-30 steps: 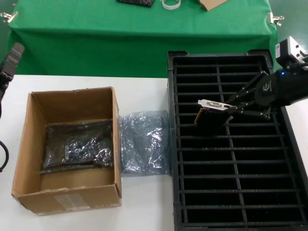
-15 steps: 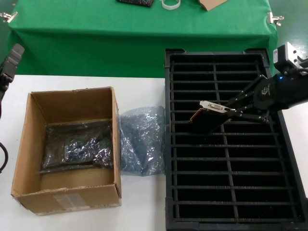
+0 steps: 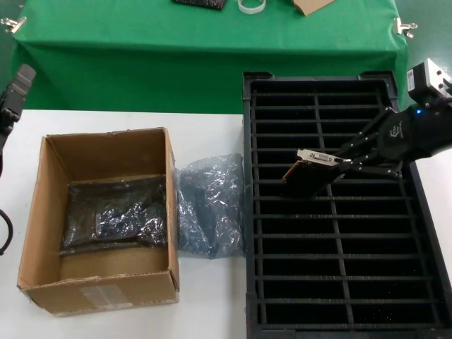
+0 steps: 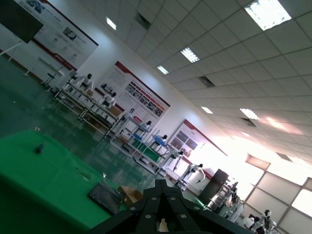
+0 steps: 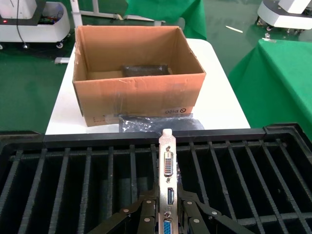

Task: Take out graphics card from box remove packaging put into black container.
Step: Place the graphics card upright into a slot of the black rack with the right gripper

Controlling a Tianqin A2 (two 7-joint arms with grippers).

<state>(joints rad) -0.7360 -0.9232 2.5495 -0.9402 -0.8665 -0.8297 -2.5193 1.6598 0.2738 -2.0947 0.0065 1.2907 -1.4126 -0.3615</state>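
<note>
The graphics card (image 3: pixel 311 171) is being pinched at its bracket end by the right gripper (image 3: pixel 344 162) above the black container (image 3: pixel 339 247), its bracket being held along the slot rows, board slanting down toward the box (image 3: pixel 99 219) side.

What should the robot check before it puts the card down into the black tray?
1. Right gripper shut on the card: ok.
2. Bag off the card, lying between box and tray: ok.
3. Card above the tray's slots: ok.
4. Bracket lined up with one slot: cannot tell.
5. Slot beneath is free: ok, nothing shows in the nearby slots.
6. Left gripper out of the way, at the far left: ok.
</note>
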